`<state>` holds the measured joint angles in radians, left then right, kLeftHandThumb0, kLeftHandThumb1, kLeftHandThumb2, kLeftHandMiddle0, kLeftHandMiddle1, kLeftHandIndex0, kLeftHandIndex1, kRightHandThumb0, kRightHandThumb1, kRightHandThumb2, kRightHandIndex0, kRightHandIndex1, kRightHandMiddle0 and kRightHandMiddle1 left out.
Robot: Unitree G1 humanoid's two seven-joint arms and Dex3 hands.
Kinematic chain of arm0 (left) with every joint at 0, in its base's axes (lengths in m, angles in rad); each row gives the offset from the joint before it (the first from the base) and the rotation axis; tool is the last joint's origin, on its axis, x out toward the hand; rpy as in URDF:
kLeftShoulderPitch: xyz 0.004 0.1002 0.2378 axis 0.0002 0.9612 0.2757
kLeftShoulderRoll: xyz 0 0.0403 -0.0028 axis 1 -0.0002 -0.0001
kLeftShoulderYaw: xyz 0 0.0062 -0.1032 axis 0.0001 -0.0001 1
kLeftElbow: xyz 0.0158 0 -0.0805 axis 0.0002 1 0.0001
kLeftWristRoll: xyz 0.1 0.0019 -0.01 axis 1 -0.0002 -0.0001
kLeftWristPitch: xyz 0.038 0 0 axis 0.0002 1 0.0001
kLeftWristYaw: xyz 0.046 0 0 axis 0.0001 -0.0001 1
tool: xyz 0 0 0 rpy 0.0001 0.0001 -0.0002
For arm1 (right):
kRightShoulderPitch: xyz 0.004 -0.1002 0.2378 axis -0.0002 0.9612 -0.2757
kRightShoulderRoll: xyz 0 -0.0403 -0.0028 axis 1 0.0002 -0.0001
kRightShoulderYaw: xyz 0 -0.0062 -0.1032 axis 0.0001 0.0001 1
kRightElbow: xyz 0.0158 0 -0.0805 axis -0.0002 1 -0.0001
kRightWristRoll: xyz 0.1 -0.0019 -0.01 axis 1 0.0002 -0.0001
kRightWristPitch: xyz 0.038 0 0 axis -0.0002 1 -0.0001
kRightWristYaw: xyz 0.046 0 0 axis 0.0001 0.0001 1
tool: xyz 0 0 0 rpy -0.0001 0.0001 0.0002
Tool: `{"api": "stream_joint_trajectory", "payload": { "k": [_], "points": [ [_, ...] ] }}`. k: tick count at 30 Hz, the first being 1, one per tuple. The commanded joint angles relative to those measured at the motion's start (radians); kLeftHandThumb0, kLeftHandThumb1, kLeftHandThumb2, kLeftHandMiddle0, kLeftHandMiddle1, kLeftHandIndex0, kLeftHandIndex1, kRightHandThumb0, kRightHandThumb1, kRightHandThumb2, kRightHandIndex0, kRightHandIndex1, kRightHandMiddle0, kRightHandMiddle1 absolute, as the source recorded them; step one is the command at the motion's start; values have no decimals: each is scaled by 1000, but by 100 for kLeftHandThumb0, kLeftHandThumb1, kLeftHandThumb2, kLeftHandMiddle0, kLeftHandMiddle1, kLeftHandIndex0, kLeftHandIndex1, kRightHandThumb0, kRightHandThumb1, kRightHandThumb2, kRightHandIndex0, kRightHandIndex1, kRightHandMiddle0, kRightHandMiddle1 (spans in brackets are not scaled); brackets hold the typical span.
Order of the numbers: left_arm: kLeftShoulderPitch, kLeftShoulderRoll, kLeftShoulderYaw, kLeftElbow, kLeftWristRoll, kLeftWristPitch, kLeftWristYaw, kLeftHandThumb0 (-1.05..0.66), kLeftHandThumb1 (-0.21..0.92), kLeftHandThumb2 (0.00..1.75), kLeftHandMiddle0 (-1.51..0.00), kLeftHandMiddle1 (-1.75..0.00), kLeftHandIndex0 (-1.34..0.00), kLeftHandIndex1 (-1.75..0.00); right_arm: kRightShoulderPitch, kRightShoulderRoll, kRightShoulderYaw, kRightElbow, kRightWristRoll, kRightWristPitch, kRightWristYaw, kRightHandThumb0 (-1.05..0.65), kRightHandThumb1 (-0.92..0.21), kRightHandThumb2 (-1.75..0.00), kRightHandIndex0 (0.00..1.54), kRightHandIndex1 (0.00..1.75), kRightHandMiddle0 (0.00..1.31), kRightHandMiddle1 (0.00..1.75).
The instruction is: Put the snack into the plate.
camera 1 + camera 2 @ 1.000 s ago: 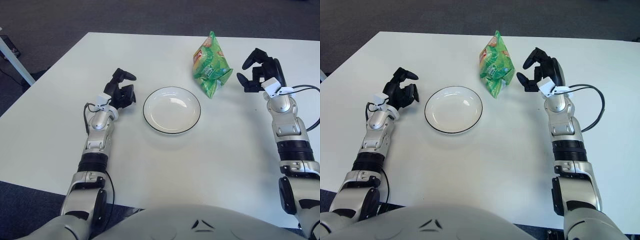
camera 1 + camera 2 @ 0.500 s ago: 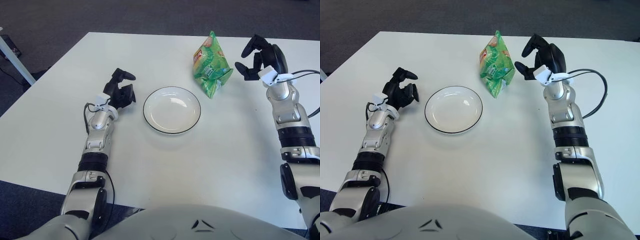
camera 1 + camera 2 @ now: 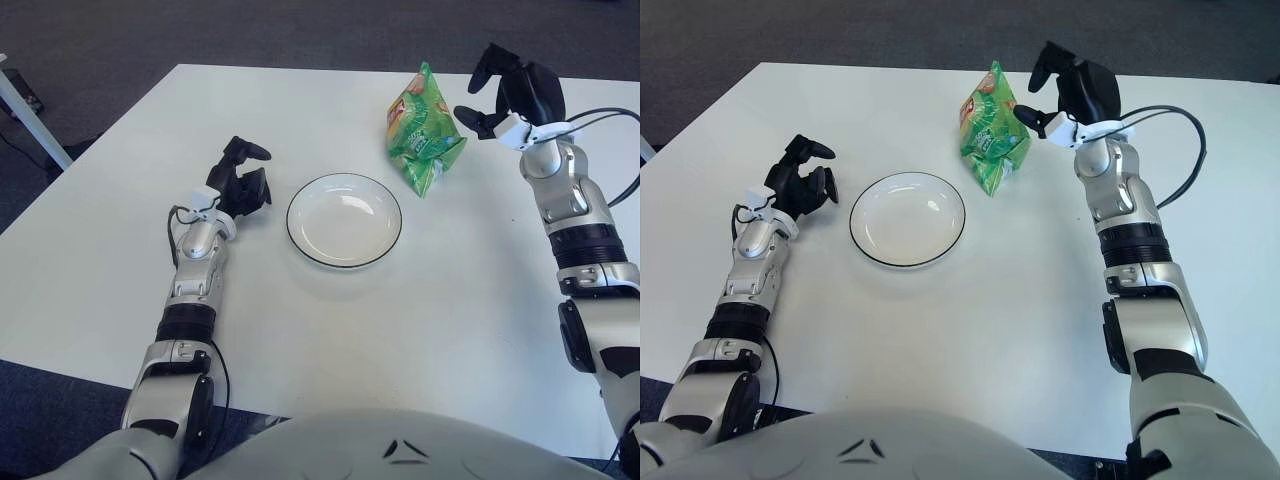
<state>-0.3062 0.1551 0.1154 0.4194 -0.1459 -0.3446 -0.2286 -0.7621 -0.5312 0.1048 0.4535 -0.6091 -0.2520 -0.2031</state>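
Observation:
A green snack bag (image 3: 422, 130) stands upright on the white table, behind and to the right of a white plate (image 3: 343, 219) with a dark rim. The plate holds nothing. My right hand (image 3: 492, 92) is raised just right of the bag's upper part, fingers spread and holding nothing, one fingertip close to the bag. My left hand (image 3: 243, 182) shows left of the plate, its fingers relaxed around nothing.
The white table (image 3: 330, 330) ends at a far edge just behind the bag, with dark carpet beyond. A black cable (image 3: 612, 110) loops off my right forearm. A white table leg (image 3: 25, 118) shows at the far left.
My right hand has risen and moved left and forward, from beside the bag's lower right to next to its top. The left hand, plate and bag have not moved.

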Motion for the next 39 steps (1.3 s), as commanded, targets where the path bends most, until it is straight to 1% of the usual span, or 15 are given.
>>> {"api": "stream_joint_trajectory", "payload": {
  "k": [1, 5, 9, 10, 11, 12, 14, 15, 17, 18, 20, 23, 31, 36, 39],
  "points": [
    [95, -31, -7, 53, 4, -2, 0, -38, 72, 80, -108, -175, -32, -175, -48, -30, 19, -14, -43, 5, -16, -41, -55, -102, 66, 160, 43, 175],
    [96, -31, -8, 51, 4, -3, -1, -38, 71, 81, -109, -175, -32, -175, -74, -37, 30, -2, -56, 13, 7, -41, -57, -99, 60, 151, 41, 175],
    [95, -31, -8, 53, 6, -5, 1, -38, 71, 81, -109, -175, -32, -175, -99, -37, 46, 11, -54, 22, 39, -39, -67, -87, 52, 139, 35, 175],
    [95, -30, -8, 54, 8, -7, 2, -38, 71, 81, -109, -175, -32, -175, -130, -27, 61, 39, -58, 26, 51, -38, -70, -82, 50, 136, 33, 175],
    [95, -30, -8, 54, 9, -8, 3, -38, 71, 81, -109, -175, -32, -175, -153, -20, 72, 61, -60, 29, 59, -37, -78, -71, 45, 131, 28, 175],
    [95, -31, -9, 54, 11, -10, 4, -38, 71, 81, -109, -175, -32, -175, -194, -12, 89, 119, -66, 23, 65, -37, -81, -67, 44, 129, 26, 175],
    [95, -32, -11, 55, 13, -13, 5, -38, 71, 81, -109, -175, -32, -175, -248, -4, 115, 212, -73, 7, 66, -36, -87, -58, 38, 119, 22, 175],
    [95, -33, -11, 55, 13, -14, 4, -38, 71, 81, -109, -175, -32, -175, -266, -3, 126, 249, -75, -2, 63, -43, -88, -61, 36, 117, 17, 167],
    [96, -34, -12, 55, 12, -17, 1, -38, 72, 81, -108, -175, -32, -175, -295, -1, 147, 316, -79, -22, 57, -60, -91, -70, 28, 110, 7, 146],
    [96, -34, -13, 54, 9, -19, -2, -38, 72, 81, -108, -175, -32, -175, -307, 1, 158, 342, -78, -32, 62, -62, -91, -72, 27, 109, 6, 142],
    [96, -34, -13, 53, 7, -20, -6, -38, 73, 79, -108, -175, -31, -175, -323, 4, 171, 377, -76, -49, 66, -70, -92, -79, 21, 98, 2, 126],
    [98, -34, -16, 49, 7, -19, -8, -37, 73, 78, -107, -175, -31, -175, -336, 8, 182, 411, -65, -76, 65, -74, -92, -85, 17, 89, 1, 115],
    [102, -35, -17, 38, -2, -9, -19, -37, 75, 76, -105, -175, -30, -175, -368, 33, 199, 479, -54, -117, 58, -78, -92, -93, 15, 79, 0, 102],
    [102, -35, -18, 37, -1, -12, -21, -37, 76, 74, -105, -175, -29, -175, -388, 51, 207, 522, -44, -140, 82, -80, -92, -95, 15, 76, 0, 102],
    [103, -34, -20, 35, -2, -13, -25, -37, 76, 74, -105, -175, -29, -175, -387, 67, 221, 538, -41, -146, 117, -82, -92, -95, 14, 74, 0, 102]
  ]
}}
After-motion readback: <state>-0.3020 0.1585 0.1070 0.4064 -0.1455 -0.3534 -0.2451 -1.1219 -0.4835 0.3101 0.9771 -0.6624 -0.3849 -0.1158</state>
